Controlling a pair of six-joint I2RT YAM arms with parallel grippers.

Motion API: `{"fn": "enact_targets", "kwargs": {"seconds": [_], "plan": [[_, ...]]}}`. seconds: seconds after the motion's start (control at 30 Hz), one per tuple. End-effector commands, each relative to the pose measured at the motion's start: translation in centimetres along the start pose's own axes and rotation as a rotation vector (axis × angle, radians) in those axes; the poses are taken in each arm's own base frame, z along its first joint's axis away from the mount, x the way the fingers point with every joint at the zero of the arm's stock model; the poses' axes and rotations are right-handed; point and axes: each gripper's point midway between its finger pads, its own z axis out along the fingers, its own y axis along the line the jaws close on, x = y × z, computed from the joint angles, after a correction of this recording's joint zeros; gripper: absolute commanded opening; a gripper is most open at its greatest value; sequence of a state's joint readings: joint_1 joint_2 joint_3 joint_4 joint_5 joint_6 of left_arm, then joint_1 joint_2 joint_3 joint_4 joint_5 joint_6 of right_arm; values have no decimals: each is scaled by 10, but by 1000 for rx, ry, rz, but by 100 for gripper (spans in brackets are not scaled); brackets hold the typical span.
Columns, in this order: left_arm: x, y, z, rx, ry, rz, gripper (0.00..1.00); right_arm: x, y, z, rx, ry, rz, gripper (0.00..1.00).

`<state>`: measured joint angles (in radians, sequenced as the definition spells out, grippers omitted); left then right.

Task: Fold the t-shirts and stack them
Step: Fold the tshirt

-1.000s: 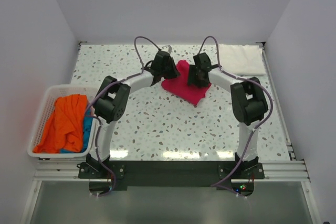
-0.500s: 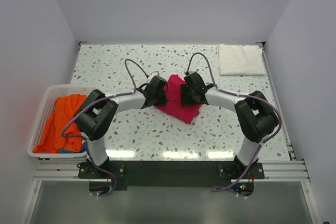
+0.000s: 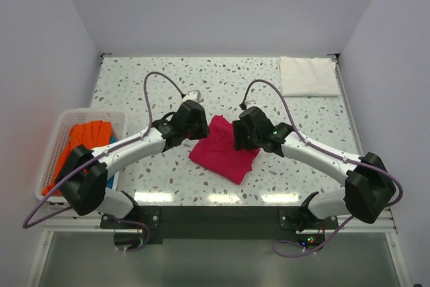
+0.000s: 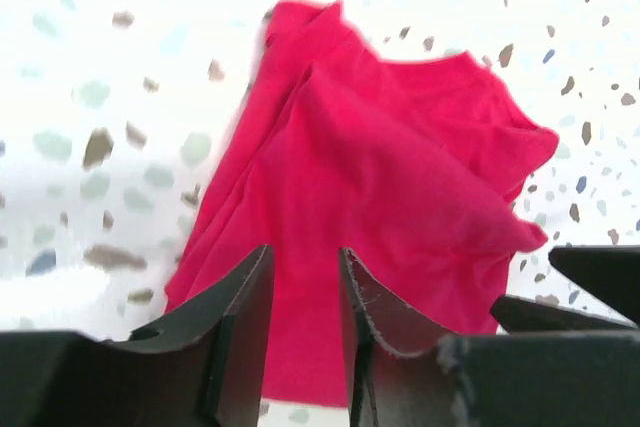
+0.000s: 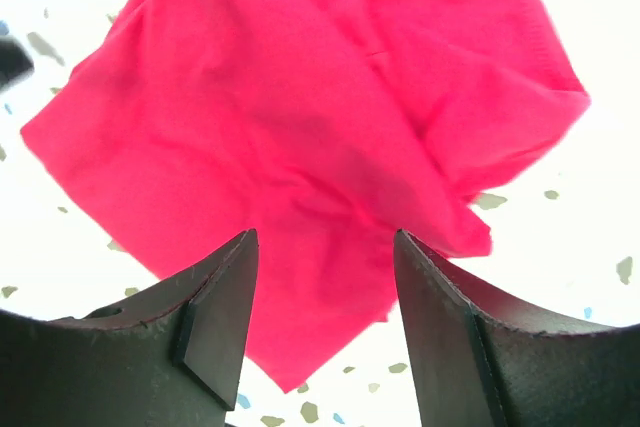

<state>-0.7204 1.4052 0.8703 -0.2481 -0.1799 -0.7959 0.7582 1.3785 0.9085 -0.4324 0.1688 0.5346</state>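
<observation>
The magenta-pink t-shirt (image 3: 222,151) lies crumpled and roughly folded on the speckled table, near the middle. My left gripper (image 3: 199,129) hovers at its left edge and my right gripper (image 3: 240,138) at its right edge. In the left wrist view the shirt (image 4: 400,167) lies under and ahead of my left gripper (image 4: 305,252), whose jaws stand a little apart and hold nothing. In the right wrist view my right gripper (image 5: 325,235) is partly open above the shirt (image 5: 300,97). A white folded t-shirt (image 3: 308,76) lies at the far right corner.
A white slotted basket (image 3: 52,146) stands off the table's left edge, holding an orange shirt (image 3: 84,149) and a blue one (image 3: 111,169). White walls close in the table on three sides. The right gripper's fingers (image 4: 590,277) show in the left wrist view.
The pink shirt has moved from the table's far middle toward the near edge, and both grippers came with it. Both arms are now drawn back, with their elbows further out.
</observation>
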Motion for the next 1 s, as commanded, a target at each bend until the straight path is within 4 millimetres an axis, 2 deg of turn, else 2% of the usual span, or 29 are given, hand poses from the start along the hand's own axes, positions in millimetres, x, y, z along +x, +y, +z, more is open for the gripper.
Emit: {"fn": "enact_targets", "kwargs": {"seconds": [0.0,0.03,0.07,0.1,0.13,0.2,0.3,0.43,0.8,0.97], "plan": [[-32,-17,11,-5,-29,219,38,-7,-18,-9,98,-19,-17,60],[-41,-23,12,-7,-30,268,38,-3,-21,-9,110,-9,-21,58],[-35,-20,24,-21,5,299,38,-1,-24,-10,118,-7,-19,54],[-39,-28,26,-1,6,320,41,-1,-26,-12,124,-16,-9,51],[-32,-23,36,-24,41,355,42,4,-32,-12,142,-16,-10,49],[-37,-31,43,-10,47,379,46,7,-38,-14,166,-19,-1,49],[-29,-30,63,-24,94,413,49,13,-51,-13,214,-21,-6,49],[-27,-30,76,-42,115,414,50,19,-58,-6,230,-9,-14,49],[-31,-35,93,-55,98,390,53,28,-68,21,224,1,-1,48],[-29,-32,101,-61,111,388,53,29,-71,33,205,6,18,43]]}}
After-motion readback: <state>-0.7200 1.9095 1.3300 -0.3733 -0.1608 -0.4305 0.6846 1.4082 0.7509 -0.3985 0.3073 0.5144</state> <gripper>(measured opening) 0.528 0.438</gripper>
